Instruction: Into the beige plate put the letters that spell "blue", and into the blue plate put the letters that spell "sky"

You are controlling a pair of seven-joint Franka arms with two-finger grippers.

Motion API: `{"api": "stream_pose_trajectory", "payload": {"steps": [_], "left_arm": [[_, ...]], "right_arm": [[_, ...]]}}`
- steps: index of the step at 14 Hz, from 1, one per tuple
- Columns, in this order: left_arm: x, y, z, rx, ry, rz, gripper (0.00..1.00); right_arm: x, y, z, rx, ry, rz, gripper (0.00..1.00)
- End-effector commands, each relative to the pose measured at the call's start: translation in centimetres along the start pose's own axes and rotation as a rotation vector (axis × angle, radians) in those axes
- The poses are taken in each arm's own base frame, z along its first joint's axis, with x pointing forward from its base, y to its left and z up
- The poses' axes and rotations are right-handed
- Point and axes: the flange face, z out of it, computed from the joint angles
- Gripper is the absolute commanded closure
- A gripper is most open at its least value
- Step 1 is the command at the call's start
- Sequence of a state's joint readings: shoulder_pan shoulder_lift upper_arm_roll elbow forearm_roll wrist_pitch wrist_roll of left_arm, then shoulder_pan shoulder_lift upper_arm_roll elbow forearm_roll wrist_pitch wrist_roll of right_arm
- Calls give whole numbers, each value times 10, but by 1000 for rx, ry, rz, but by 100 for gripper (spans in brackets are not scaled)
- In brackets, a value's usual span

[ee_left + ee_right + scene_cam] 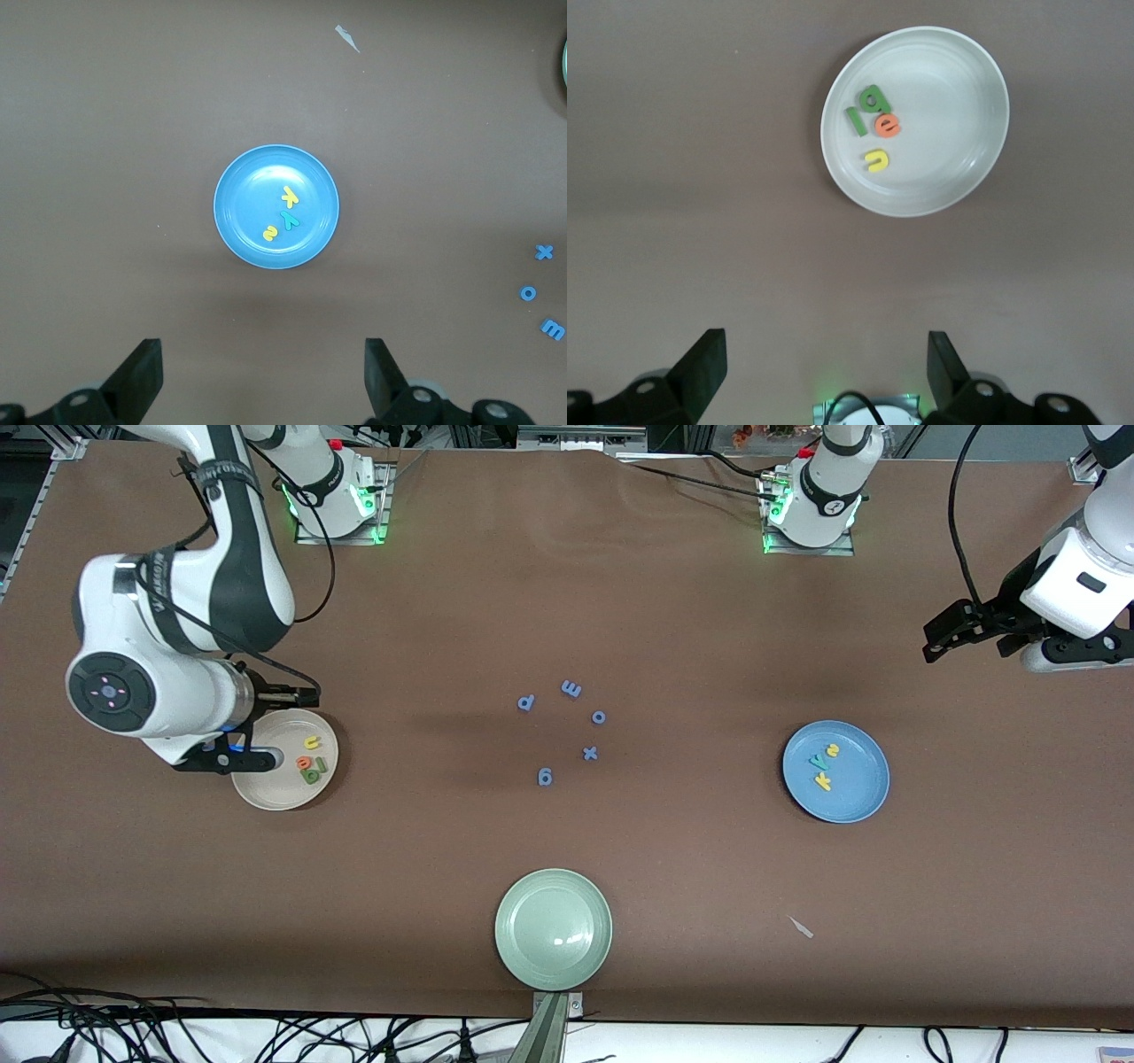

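The beige plate [266,793] lay at the right arm's end of the table, and all four letters of "blue" sat in it, bunched toward its three o'clock rim in the front view: the yellow u [311,742] at the top, the orange e [303,763] below it, and the green b [311,776] with the thin green l [322,765] touching or nearly touching beside them. The right gripper [232,751] hung over the plate's nine o'clock edge with its fingers [700,367] spread wide and nothing between them. The blue plate [855,797] lay toward the left arm's end, holding the yellow s [832,750], the teal y [817,761] and the yellow k [823,782] in a short line. The left gripper [941,638] waited in the air over bare table up at the plate's one o'clock, fingers [142,376] wide apart and empty. Five blue letters [571,688] lay scattered mid-table between the two plates, and a pale green plate [553,928] sat at their six o'clock, nearer the front camera.
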State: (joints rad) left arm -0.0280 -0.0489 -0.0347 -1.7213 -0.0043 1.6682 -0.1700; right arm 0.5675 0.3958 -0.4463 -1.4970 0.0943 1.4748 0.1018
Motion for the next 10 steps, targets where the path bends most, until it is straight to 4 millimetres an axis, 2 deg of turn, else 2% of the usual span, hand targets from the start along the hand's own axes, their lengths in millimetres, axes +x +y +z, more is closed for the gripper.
{"api": "stream_pose_trajectory", "payload": {"steps": [1,3,5,7,10], "left_arm": [[2,-1,-4,25,-4,25,0],[1,1,-4,26,-4,28,0],[0,4,-6,27,-1,34,0],[1,3,-6,42,2,37,0],[0,4,-8,48,6,40,0]], "right_arm": [[-11,3,-26,2,12,-20,0],[-26,7,-44,43,45,-34,0],[-35,24,-52,63,63,-48,0],[-51,54,-57,84,98,-26,0],[-75,84,-57,130,207,14,0]]}}
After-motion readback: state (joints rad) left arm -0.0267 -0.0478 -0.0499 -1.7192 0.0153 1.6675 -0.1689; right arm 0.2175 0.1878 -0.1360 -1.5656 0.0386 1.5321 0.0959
